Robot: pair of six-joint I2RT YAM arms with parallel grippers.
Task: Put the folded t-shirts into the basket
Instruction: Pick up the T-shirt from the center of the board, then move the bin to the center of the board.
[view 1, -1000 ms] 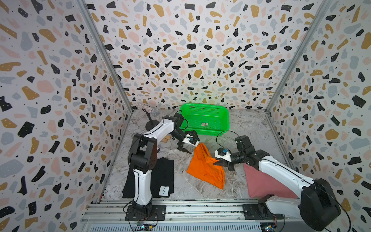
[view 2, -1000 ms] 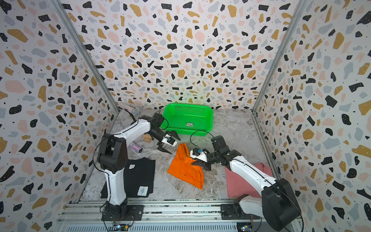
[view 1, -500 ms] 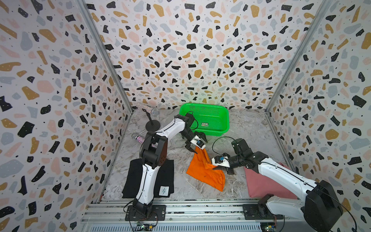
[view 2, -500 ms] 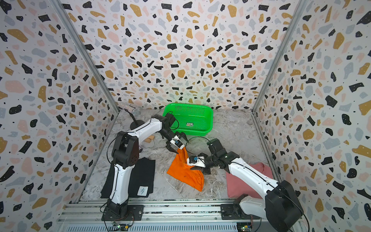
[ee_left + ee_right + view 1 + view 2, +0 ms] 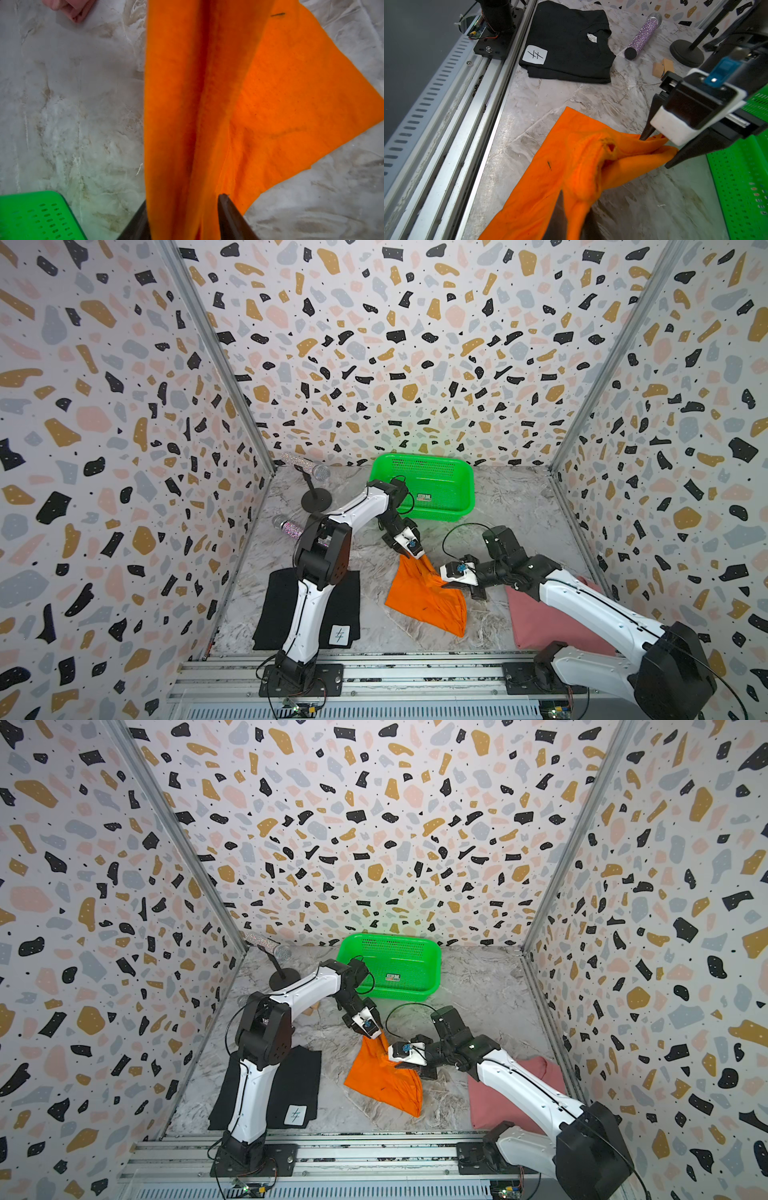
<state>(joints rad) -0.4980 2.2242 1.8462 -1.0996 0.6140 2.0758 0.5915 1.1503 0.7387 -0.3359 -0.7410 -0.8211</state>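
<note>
The orange t-shirt [image 5: 424,601] [image 5: 386,1081] lies crumpled mid-table, its far side lifted. My left gripper [image 5: 417,558] [image 5: 182,207] is closing on its far corner, cloth filling the space between the jaws. My right gripper [image 5: 446,583] [image 5: 571,207] is shut on a bunched edge close by. The black t-shirt [image 5: 274,614] [image 5: 566,41] with a white label lies folded at front left, partly under the left arm. At front right the pink t-shirt [image 5: 536,622] lies beneath the right arm. The green basket [image 5: 467,485] [image 5: 436,961] stands empty at the back.
A glitter microphone on a black stand [image 5: 307,466] is in the back left corner. A second purple microphone [image 5: 286,526] [image 5: 643,35] lies near the left wall, with tan card pieces [image 5: 662,67] beside it. A metal rail [image 5: 374,672] runs along the front edge.
My left gripper has moved from beside the basket onto the orange t-shirt's far corner and is closing on it. The right gripper has kept its hold and shifted slightly left.
</note>
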